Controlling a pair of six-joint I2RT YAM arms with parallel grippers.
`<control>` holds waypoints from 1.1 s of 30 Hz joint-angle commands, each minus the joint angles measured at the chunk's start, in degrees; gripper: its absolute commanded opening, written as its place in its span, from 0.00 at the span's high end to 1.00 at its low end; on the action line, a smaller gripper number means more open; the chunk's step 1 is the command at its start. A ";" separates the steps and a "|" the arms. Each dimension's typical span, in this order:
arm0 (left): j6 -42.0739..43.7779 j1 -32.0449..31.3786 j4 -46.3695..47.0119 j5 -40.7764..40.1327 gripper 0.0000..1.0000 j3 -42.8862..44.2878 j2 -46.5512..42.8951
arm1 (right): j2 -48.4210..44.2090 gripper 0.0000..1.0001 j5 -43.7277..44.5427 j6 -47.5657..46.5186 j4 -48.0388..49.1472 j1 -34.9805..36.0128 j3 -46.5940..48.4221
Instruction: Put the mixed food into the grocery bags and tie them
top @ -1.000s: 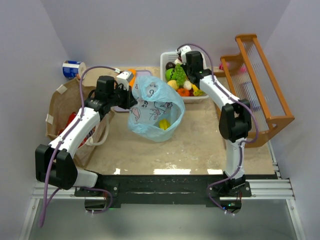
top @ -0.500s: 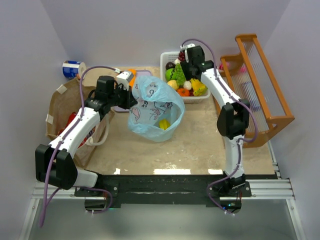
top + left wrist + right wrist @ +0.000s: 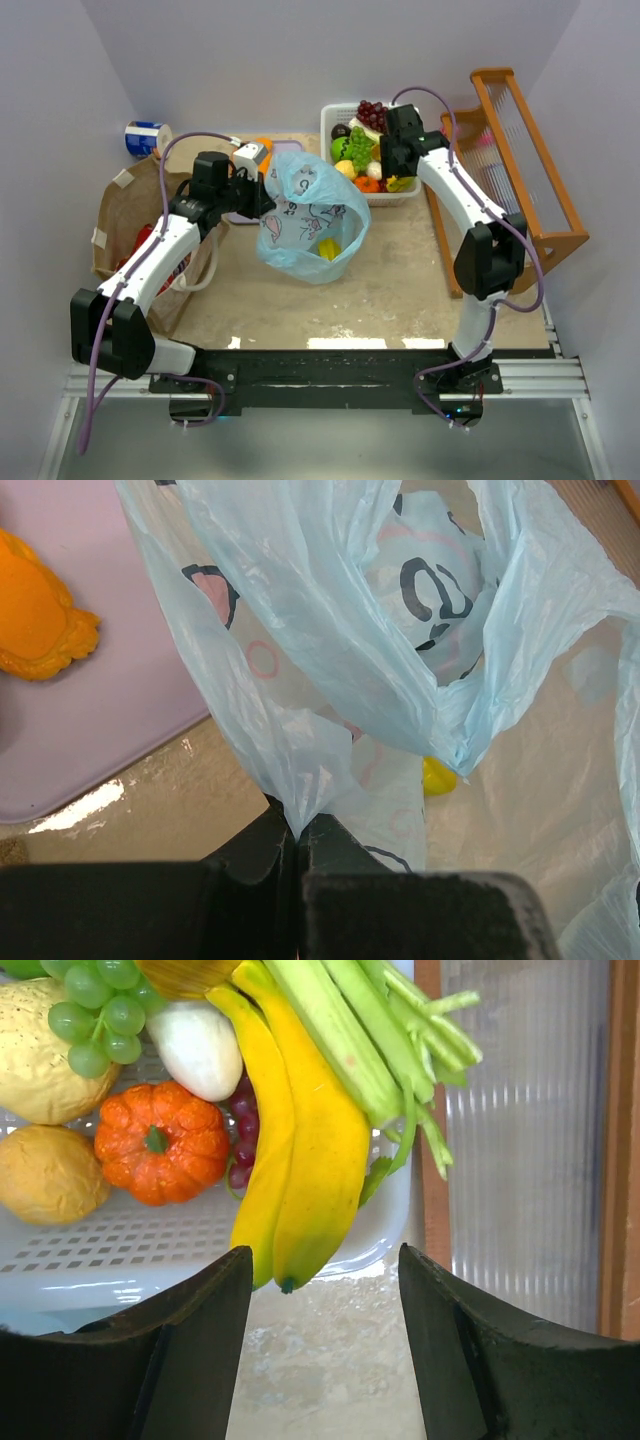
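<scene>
1. Top external view: the left jaws are clenched on the near-left edge of the light-blue plastic bag (image 3: 310, 215), which stands open-mouthed on the surface directly ahead of them.
2. Left wrist view: a pinched fold of the bag (image 3: 330, 630) runs straight into the shut jaws. A yellow piece (image 3: 437, 776) shows through the film just beyond them and to their right.
3. A lilac board (image 3: 100, 700) with an orange slab (image 3: 35, 610) on it lies to the left of those jaws, beside the bag.
4. The brown paper bag (image 3: 125, 220) stands open beside and partly under the left arm (image 3: 165, 245), well apart from the jaws.
5. The right jaws are released, holding nothing, and hang over the near-right corner of the white basket (image 3: 326, 120).
6. Right wrist view: bananas (image 3: 320, 1160) lie just ahead, between the spread fingers. Green stalks (image 3: 350, 1030) lie beyond them, and an orange pumpkin (image 3: 160, 1145), a white piece (image 3: 195, 1045) and green grapes (image 3: 100, 1010) sit ahead to the left, all in the basket (image 3: 120, 1250).
7. A wooden rack (image 3: 520, 160) stands to the right of those jaws.
</scene>
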 commanded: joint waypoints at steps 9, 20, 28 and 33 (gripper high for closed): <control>-0.60 -0.01 1.47 0.84 1.00 0.22 -1.28 | 1.94 0.39 -0.07 15.50 -0.27 -0.30 -1.03; -0.60 -0.01 1.56 0.93 1.00 0.13 -1.72 | 4.31 0.49 0.55 20.52 1.40 -1.71 -3.05; -0.43 -0.01 1.73 0.40 1.00 0.04 -2.34 | 1.07 0.94 -3.49 19.73 4.21 -1.80 -4.55; -0.43 -0.01 2.26 0.05 1.00 -0.22 -3.22 | -4.63 1.00 -3.14 18.32 4.73 -1.71 -6.03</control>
